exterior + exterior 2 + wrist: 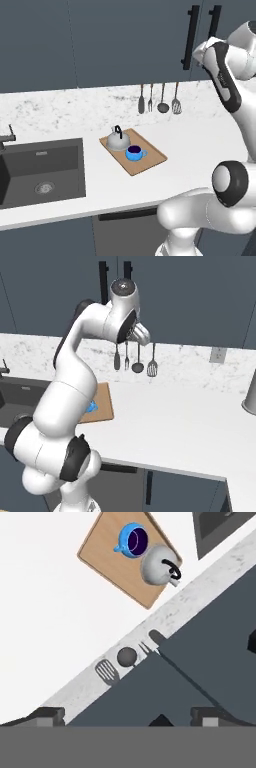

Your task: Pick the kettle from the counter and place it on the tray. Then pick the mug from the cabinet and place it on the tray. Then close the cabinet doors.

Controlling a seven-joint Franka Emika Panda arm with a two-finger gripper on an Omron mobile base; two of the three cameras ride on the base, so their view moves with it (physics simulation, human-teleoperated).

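The kettle (118, 140) and the blue mug (134, 152) both stand on the wooden tray (150, 162), just beside each other, the kettle nearer to the speckled backsplash (65, 107) and the mug nearer to the front edge of the white counter (195, 145). In the hand view the same tray (107, 559) is seen from above, with the mug (134, 540) and the kettle (159, 566) on it; whether the two touch I cannot tell. In the right base view the arm covers most of the tray (102, 403), and of the mug only a small blue bit (91, 406) shows beside the arm. The claw (127, 714) is raised high in front of the dark cabinet doors (130, 40); its two finger tips (50, 714) stand wide apart at the bottom of the hand view and nothing is between them, so it is open and empty. The doors look flat and shut, with the two black bar handles (191, 37) close together, the right one partly behind the arm. Four utensils (159, 98) hang on the backsplash under the doors. The dark sink (42, 170) lies left of the tray, its faucet (7, 136) cut off by the picture edge. A grey vessel (250, 396) at the right edge of the right base view is also cut off.
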